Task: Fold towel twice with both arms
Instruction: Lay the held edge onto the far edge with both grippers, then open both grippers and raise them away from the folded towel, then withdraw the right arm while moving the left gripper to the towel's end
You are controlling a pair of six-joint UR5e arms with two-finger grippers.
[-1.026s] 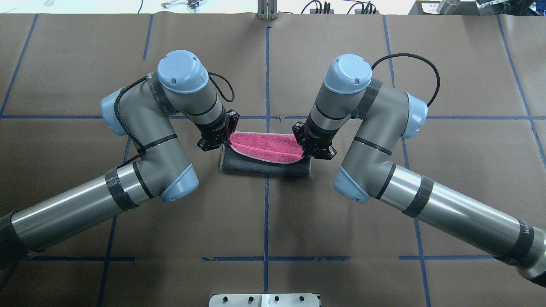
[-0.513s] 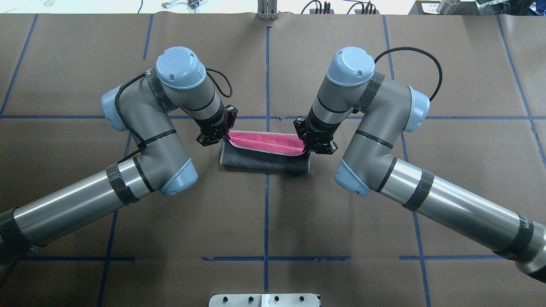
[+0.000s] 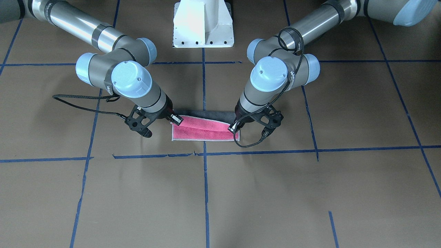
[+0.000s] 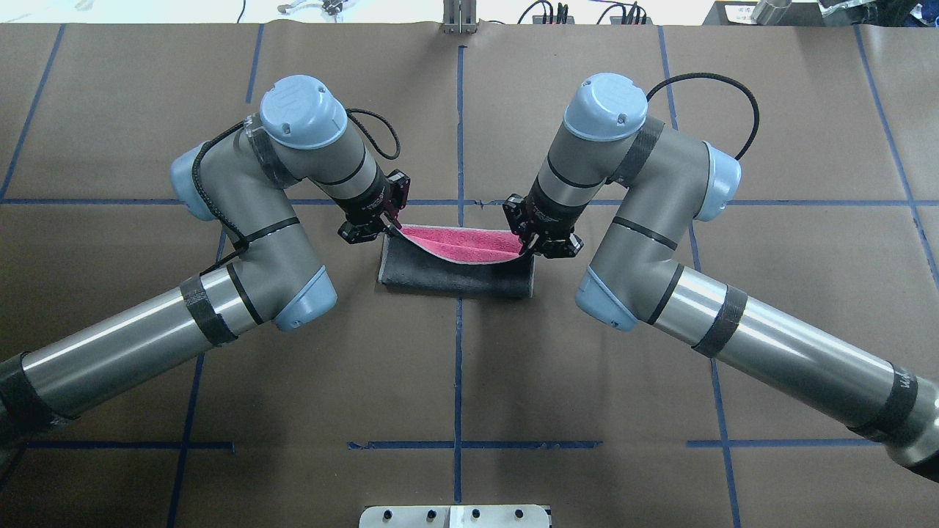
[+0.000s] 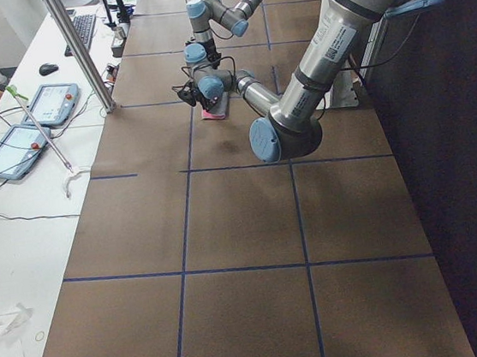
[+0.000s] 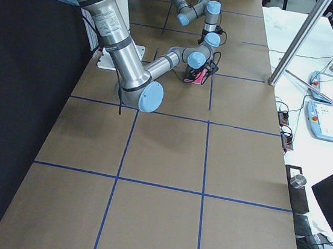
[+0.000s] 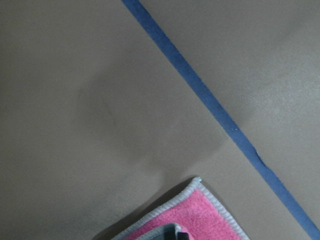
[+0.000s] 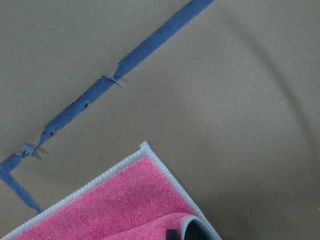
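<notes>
The towel [image 4: 455, 277] lies mid-table across the blue tape line [image 4: 458, 367], its grey face up nearest me and pink showing beyond. My left gripper [image 4: 396, 229] and right gripper [image 4: 523, 251] each pinch a corner of its raised, sagging edge. The white lettering on my arm bands is too small to read. The table [image 4: 807, 293] edges are well away.
</notes>
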